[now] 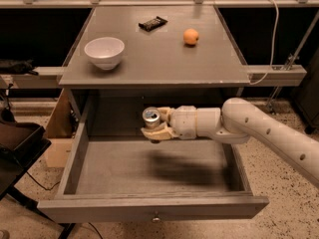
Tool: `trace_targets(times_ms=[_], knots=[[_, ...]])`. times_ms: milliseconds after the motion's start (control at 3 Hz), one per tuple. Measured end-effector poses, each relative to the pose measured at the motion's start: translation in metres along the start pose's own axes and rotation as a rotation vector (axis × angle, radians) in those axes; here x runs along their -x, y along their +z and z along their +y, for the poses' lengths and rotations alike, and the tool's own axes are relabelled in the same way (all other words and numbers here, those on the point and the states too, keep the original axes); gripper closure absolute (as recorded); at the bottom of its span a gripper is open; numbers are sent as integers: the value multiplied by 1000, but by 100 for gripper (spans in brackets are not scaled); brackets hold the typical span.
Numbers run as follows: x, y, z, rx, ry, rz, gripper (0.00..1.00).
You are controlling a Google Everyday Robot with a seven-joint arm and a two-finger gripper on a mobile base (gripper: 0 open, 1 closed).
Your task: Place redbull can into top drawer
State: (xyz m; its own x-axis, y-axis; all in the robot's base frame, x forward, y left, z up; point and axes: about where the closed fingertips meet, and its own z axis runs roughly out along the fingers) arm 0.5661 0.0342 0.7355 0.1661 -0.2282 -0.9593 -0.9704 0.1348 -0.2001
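The hand [153,127] grips the can [151,116] upright above the back of the open drawer [119,171], just under the bench [164,59] edge. Best to lower it straight down, keeping the can vertical and clear of the walls, and let go only once its base meets the floor, or it may topple.

Cream gripper [152,127] above the grey drawer [124,176] clasps a silver-topped can [151,116]; white bowl [104,52]; orange fruit [191,36]; black wrapper [152,23]; grey table [159,63]; speckled floor [294,210].
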Motion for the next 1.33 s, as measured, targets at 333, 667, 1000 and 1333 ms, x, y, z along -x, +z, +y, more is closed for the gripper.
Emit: trace_targets(times_ms=[333, 667, 1000, 1333], knots=[[-2, 2, 0, -5, -1, 5, 100], [-27, 20, 6, 40, 81, 6, 100], [-56, 45, 16, 87, 148, 52, 100], [-74, 59, 23, 95, 185, 74, 100]])
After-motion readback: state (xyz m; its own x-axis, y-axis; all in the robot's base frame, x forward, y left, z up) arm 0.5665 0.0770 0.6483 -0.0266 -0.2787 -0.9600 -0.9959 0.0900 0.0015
